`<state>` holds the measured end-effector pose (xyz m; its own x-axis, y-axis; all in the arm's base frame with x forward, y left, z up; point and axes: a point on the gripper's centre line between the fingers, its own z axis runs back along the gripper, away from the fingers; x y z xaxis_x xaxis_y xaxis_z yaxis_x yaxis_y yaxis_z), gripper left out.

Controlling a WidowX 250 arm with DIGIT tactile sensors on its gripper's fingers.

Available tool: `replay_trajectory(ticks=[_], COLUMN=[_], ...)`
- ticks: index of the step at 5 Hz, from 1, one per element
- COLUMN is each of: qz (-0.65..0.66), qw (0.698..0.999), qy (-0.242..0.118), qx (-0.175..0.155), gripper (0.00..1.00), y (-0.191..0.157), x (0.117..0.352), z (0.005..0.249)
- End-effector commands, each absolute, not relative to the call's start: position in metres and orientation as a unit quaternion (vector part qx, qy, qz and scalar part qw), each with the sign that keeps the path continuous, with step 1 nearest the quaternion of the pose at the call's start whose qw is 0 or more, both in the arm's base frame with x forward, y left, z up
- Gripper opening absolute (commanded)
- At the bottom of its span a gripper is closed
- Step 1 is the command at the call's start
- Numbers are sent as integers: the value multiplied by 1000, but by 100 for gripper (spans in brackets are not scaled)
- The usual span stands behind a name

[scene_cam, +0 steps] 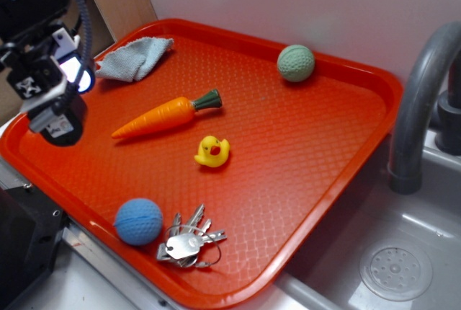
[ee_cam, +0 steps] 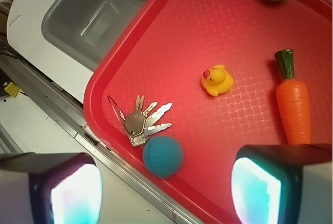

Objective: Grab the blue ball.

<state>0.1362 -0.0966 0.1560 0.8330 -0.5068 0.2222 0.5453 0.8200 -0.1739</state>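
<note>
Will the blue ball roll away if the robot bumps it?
Probably, a little. The blue ball is round and sits free on the flat red tray, so a nudge would likely roll it. The keys right beside it and the tray's raised rim might stop it. Its matte, ribbed surface would probably help the gripper, once closed around it, hold it without slipping.
</note>
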Motion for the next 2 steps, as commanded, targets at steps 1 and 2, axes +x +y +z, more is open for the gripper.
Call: replay_trajectory(ticks=[1, 2], qz=[-334, -347], qw=[936, 931], qy=[-19, 6], qx=[-113, -115], gripper=[100, 100], y=[-118, -124], x=[121, 110], z=[79, 57])
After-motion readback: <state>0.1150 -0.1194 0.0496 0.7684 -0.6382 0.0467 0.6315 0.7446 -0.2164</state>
